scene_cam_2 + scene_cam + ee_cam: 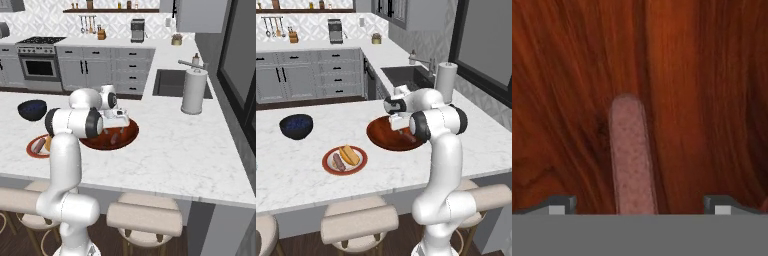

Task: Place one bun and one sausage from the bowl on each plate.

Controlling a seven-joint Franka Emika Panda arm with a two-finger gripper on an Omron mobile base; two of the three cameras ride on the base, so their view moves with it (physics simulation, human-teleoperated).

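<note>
The pincer (640,207) hangs low inside the wooden bowl (378,135), its two tips spread wide with a sausage (631,155) lying lengthwise between them, touching neither tip; bare wood grain shows on both sides of it, so there is free room left and right of the sausage. From the left base view the bowl sits on the white marbled desk (301,175) towards its far edge, partly covered by the arm's white elbow, and a sausage end (406,136) shows in it. Nearer the front edge, apart from the bowl, lies the red-rimmed plate (328,167) already carrying a bun (349,155) and a sausage (338,162) side by side. Further left stands a dark blue bowl (296,126), well apart from both. To the bowl's other side a white paper-towel roll (194,92) stands upright beside the sink (170,82), with a stretch of open marble between it and the bowl. Padded stools (358,227) line the desk's near edge. Behind, grey cabinets (301,75) run along the wall, with an oven (37,65) and a coffee machine (137,30) on the back counter.
</note>
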